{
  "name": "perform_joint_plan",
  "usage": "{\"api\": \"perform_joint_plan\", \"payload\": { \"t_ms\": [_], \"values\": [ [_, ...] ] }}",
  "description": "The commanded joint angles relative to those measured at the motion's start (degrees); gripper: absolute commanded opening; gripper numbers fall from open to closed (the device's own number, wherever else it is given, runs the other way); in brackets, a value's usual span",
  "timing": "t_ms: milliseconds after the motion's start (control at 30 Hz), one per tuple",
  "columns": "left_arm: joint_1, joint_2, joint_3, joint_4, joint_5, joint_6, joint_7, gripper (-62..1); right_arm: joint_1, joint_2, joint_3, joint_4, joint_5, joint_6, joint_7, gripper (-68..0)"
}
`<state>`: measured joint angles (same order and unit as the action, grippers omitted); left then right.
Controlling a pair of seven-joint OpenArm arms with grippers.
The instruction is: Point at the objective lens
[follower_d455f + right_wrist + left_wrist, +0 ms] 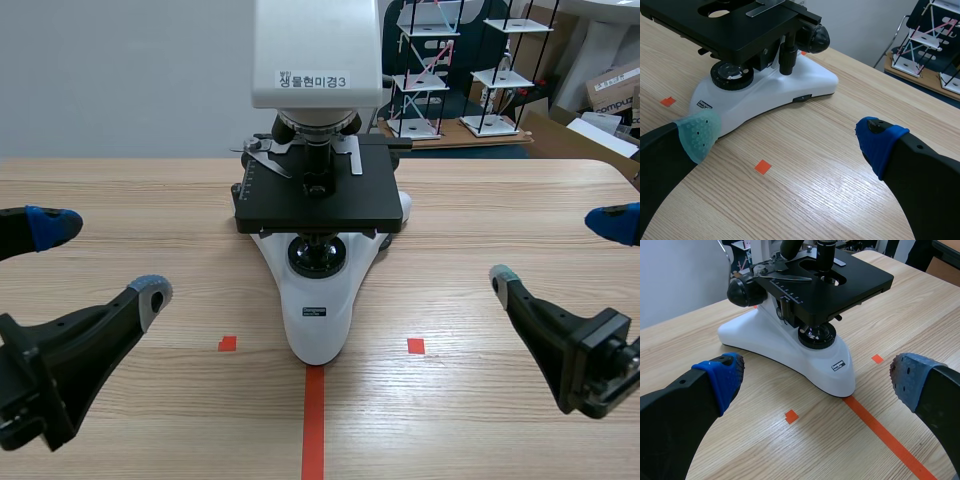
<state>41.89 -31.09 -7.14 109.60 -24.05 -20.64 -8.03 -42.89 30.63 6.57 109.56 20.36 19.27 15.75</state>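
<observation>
Scene view: objective lens (317,160) hangs above microscope stage (285,207).

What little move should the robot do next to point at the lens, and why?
Probably lift the left claw and ease it toward the objective lens. It and the right claw sit low and open, apart from the microscope, while the lens hangs above the black stage.

microscope (316,300) mid-table | objective lens (318,160) above stage (300,212) | racks (502,77) behind, seemingly off-table
</observation>
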Motion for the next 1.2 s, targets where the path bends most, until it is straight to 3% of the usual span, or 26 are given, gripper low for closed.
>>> {"api": "perform_joint_plan", "payload": {
  "t_ms": [0,633,700,800,900,1000,1167],
  "values": [
    [-0.02,0.42,0.02,0.72,-0.39,0.09,-1.22,0.6,0.04,0.31,0.55,0.63,0.61,-0.02,0.44,-8.6],
    [-0.02,0.42,0.02,0.72,-0.37,0.13,-1.22,0.3,0.04,0.31,0.55,0.63,0.61,-0.02,0.04,-8.6],
    [-0.02,0.44,0.02,0.72,-0.39,0.13,-1.22,-4.8,0.04,0.31,0.55,0.63,0.61,-0.02,0.04,-8.6],
    [-0.07,0.44,0.02,0.72,-0.39,0.50,-1.27,-19.3,0.04,0.31,0.55,0.63,0.61,-0.02,0.04,-8.6],
    [-1.14,0.46,0.04,0.52,-0.42,0.52,-1.20,-37.1,0.04,0.33,0.55,0.63,0.61,-0.02,0.02,-8.6],
    [-2.49,0.46,0.07,-0.22,-0.83,0.33,-1.20,-58.9,0.02,0.33,0.55,0.63,0.61,-0.02,0.02,-8.6],
    [-6.29,0.57,2.03,-2.54,-1.16,0.42,-3.54,-59.5,0.02,0.33,0.55,0.63,0.61,-0.02,0.00,-8.6]
  ]
}}
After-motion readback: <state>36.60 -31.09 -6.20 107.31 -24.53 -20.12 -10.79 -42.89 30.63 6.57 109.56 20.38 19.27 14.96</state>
